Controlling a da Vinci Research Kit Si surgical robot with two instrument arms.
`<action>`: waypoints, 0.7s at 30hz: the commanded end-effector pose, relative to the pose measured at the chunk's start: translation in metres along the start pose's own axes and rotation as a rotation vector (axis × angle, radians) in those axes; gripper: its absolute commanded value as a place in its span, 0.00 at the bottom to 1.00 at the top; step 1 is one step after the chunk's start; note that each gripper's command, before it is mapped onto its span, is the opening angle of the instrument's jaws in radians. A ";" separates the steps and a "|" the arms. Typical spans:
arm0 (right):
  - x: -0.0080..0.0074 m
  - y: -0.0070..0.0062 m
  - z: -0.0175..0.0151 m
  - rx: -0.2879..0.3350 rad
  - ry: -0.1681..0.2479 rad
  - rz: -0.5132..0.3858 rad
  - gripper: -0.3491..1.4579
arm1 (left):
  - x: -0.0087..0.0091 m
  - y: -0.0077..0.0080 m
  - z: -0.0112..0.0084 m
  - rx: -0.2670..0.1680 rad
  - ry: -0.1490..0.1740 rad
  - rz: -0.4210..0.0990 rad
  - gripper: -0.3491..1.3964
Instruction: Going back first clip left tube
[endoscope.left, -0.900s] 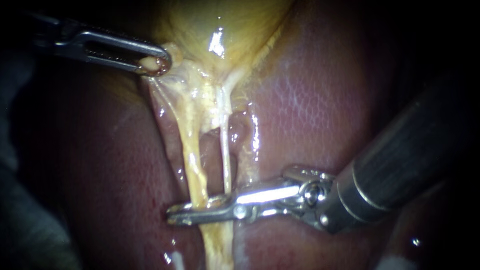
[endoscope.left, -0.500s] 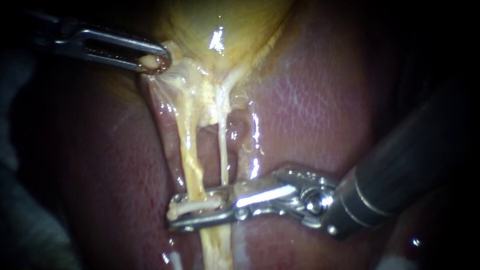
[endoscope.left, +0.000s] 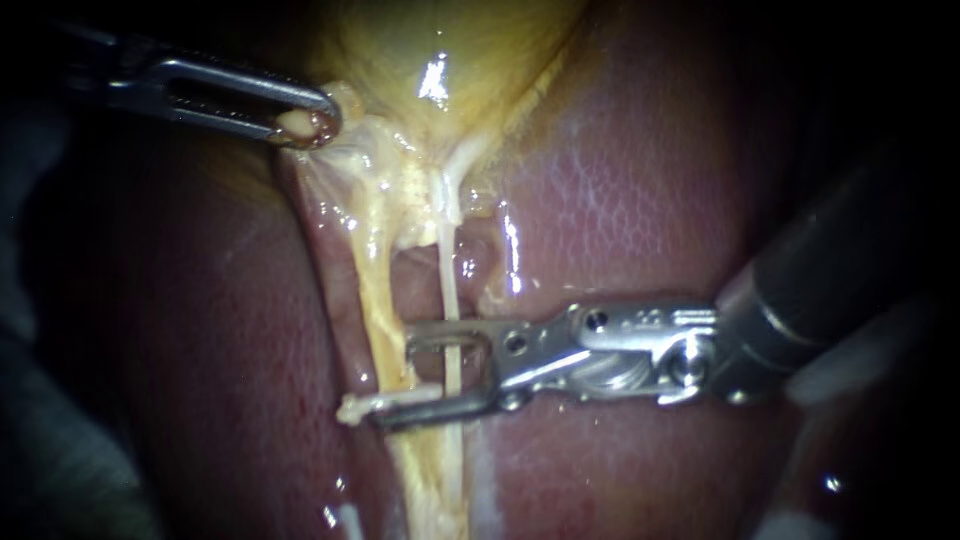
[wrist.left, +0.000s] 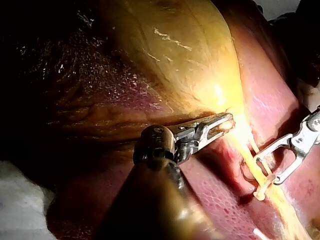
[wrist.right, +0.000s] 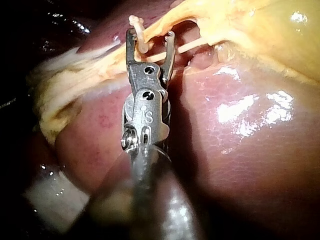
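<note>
Clip (endoscope.left: 365, 405) on left tube (endoscope.left: 375, 290); R instr. (endoscope.left: 400, 375) agape; L instr. (endoscope.left: 322, 118) grips tissue (endoscope.left: 296, 123).

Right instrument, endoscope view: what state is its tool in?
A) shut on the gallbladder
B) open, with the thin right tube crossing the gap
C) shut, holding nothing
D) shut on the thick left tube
B: the right instrument shows a clear gap in its tool. The thin right tube runs through that gap ungripped, and the white clip sits on the left tube.
</note>
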 end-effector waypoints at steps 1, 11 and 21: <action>0.0004 0.0000 -0.0010 0.000 -0.011 -0.012 0.47 | 0.0000 0.0000 0.0000 -0.001 0.000 0.000 0.00; 0.0029 0.0001 -0.0098 -0.019 -0.018 -0.051 0.47 | 0.0000 0.0000 0.0000 -0.001 0.000 0.000 0.00; 0.0019 0.0003 -0.0127 -0.014 -0.019 -0.063 0.47 | -0.0001 -0.0002 0.0002 0.001 0.000 0.001 0.00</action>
